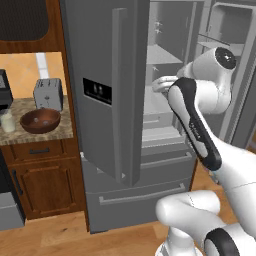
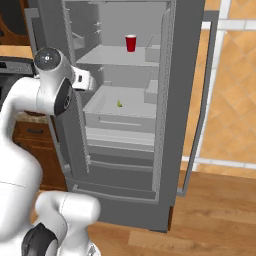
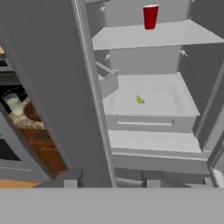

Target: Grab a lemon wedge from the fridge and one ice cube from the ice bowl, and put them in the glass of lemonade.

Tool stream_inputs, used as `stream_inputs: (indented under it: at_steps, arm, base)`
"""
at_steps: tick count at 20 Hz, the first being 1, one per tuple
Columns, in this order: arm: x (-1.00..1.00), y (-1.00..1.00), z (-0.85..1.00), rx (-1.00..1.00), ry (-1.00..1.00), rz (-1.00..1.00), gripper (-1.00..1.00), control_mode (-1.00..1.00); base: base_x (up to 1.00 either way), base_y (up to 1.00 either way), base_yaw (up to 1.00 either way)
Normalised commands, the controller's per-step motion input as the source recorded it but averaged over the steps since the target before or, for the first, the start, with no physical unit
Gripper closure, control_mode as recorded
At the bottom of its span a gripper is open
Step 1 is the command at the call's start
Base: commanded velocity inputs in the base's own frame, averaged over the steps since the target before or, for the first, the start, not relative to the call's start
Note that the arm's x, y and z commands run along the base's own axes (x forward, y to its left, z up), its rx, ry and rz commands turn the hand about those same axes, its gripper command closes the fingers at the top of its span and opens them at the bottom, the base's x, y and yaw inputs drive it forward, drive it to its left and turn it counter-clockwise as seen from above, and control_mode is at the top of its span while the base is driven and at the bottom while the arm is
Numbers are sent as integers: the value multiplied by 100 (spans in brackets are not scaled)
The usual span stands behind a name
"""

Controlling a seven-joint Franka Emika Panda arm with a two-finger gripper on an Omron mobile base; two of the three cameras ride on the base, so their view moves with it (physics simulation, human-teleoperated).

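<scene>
The fridge [image 1: 102, 60] has its right door [image 2: 200, 75] swung open and its left door partly open. On a pale tray inside lies the tiny yellow-green lemon wedge [image 2: 120, 103] [image 3: 139, 99]. My gripper [image 2: 92, 81] [image 3: 110, 183] hovers at the opening's left side, in front of and a little above the wedge, apart from it. Its fingertips [image 3: 71, 181] stand apart with nothing between them. Left of the fridge, on the counter, sit the brown ice bowl [image 1: 41, 121] [image 3: 29, 112] and the glass of lemonade [image 1: 7, 121] [image 3: 14, 104]. I cannot make out an ice cube.
A red plastic cup [image 2: 130, 43] [image 3: 150, 16] stands on the shelf above the tray. A toaster [image 1: 48, 93] sits behind the bowl. The partly open left door [image 3: 48, 87] lies between my hand and the counter. Lower drawers [image 1: 140, 192] and wooden floor lie below.
</scene>
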Motion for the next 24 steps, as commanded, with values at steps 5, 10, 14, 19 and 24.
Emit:
stream_inputs:
  at_steps: [5, 10, 14, 19, 24]
  arm:
    - [55, 20, -2, 12, -7, 42, -100, -100]
    - [17, 5, 0, 2, -2, 22, -100, -100]
    - [62, 21, 10, -3, 6, 1, -100, -100]
    - [78, 10, 45, -1, 2, 1, -100, -100]
    - [72, 0, 1, 0, 0, 2, -100, -100]
  base:
    - [0, 0, 0]
    - [0, 0, 0]
    - [0, 0, 0]
    - [0, 0, 0]
    - [0, 0, 0]
